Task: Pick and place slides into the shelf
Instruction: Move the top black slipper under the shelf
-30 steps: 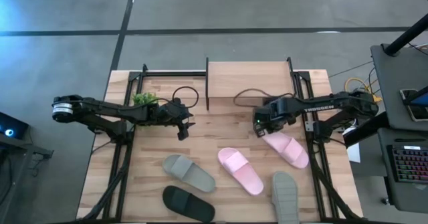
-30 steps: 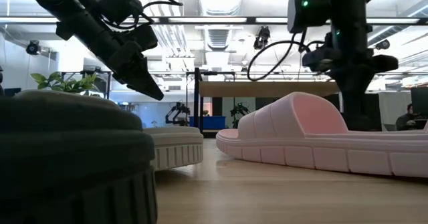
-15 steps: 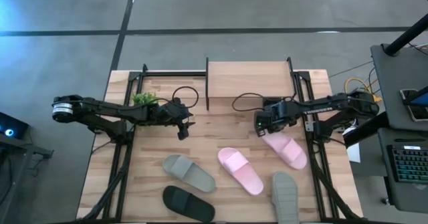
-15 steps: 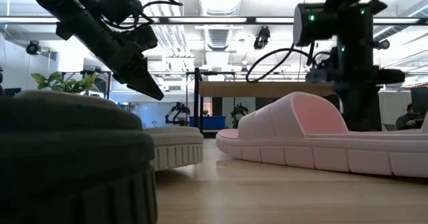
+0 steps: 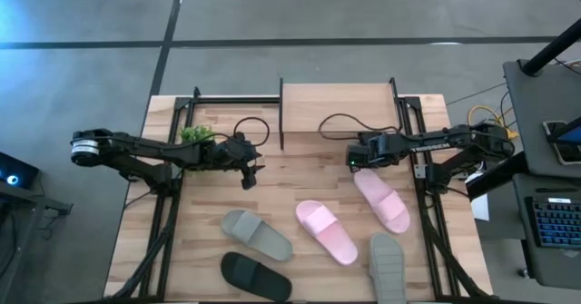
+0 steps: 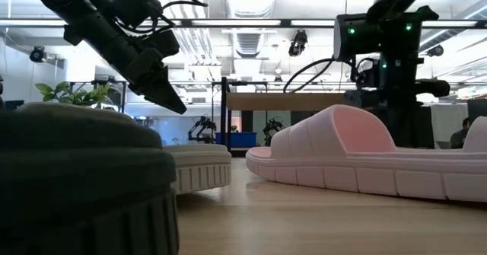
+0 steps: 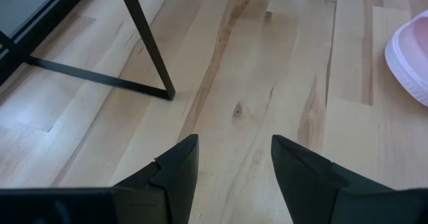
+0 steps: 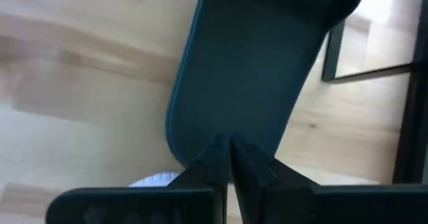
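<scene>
The shelf [image 5: 338, 104] stood at the far middle of the table [image 5: 300, 172], its plank top bare. Five slides lay on the near half: one pink slide [image 5: 381, 200] just in front of the right gripper [image 5: 356, 161], a second pink slide [image 5: 325, 231] beside it toward the middle, a grey slide [image 5: 257, 234] to the left, a black slide [image 5: 257, 277] at the near edge, and another grey slide [image 5: 386, 268] at the near right. A small green plant [image 5: 195, 134] sat beside the left arm, behind its wrist.

The left gripper [image 5: 247, 174] hung over bare wood left of the shelf, well apart from every slide. Its wrist view showed the fingers [image 7: 177, 164] spread with nothing between them, a black shelf leg [image 7: 146, 43] ahead and the rim of a pink slide at the side.

The right gripper's fingers [image 8: 215, 158] were pressed together. A dark rounded shape [image 8: 261, 57] filled its wrist view just ahead of them — what it was, and whether the tips pinched it, I could not tell, and the high view did not show it either.

From table height the black slide loomed in front and blocked much of the left side; the nearer pink slide hid the right gripper's tips — only the overhead view gave the gap between them.
</scene>
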`<state>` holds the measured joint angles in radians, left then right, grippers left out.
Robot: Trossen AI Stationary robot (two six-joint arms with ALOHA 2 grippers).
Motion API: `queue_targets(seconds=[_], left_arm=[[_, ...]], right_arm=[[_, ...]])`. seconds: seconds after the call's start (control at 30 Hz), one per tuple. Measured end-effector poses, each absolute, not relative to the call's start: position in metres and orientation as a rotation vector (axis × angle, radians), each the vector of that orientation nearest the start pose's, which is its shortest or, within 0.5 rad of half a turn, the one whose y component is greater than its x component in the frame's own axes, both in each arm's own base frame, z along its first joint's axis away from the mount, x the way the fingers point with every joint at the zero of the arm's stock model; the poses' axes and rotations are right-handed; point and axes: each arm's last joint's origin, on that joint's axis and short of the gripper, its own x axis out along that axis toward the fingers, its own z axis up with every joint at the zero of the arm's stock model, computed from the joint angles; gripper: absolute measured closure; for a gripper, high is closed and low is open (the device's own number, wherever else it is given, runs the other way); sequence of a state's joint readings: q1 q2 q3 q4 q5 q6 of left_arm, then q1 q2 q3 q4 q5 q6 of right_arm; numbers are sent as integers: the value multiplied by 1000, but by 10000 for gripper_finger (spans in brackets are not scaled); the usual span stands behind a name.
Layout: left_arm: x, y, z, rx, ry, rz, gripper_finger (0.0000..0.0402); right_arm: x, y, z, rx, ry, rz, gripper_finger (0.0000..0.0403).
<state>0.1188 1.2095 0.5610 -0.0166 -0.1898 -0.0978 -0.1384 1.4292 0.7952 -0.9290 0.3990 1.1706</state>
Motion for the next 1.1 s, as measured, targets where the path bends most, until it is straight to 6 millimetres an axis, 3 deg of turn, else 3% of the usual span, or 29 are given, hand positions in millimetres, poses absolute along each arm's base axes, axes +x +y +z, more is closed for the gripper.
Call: queue_targets(seconds=[0.3,0.43,0.67,1.1], left_arm=[[232,33,191,-70,652,329,228],[232,33,191,-70,652,329,228],[232,33,191,-69,652,330,228],[231,33,189,-68,658,330,228]], right_arm=[[222,-27,188,821,1111,-1127,394],[223,-15,193,913,1062,-1164,394],[217,-7,176,1013,1010,-1345,394],[212,-11,155,918,1014,-1462,394]])
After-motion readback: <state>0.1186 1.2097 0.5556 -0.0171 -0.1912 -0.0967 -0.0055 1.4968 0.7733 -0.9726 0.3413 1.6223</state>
